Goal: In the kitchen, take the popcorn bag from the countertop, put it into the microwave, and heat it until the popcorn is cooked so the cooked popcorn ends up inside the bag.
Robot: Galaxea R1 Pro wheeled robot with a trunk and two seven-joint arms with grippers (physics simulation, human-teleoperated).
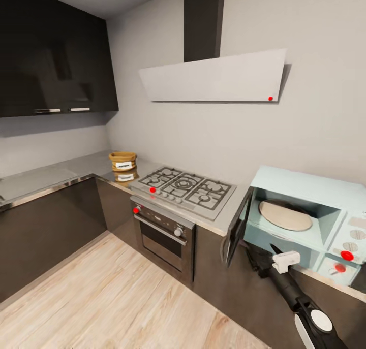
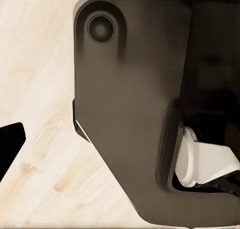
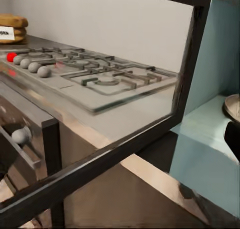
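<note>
We are seeing the microwave standing with its door swung wide open, the round plate lying inside its cavity. The right gripper is hanging just below the open cavity, beside the lower edge of the door. We cannot tell whether its fingers are parted or closed, since the arm's white block is covering them in the head view.

In the right wrist view we are looking through the dark glass door at the gas hob, with the mint wall of the microwave just to one side of the gripper.

The popcorn bag is sitting on the countertop in the corner, well apart from the right gripper, on the far side of the gas hob from it. The right wrist view is catching it too, beyond the hob knobs. The oven is sitting under the hob.

In the left wrist view we are seeing a dark robot body panel over the wooden floor; the left gripper's state we cannot tell.
</note>
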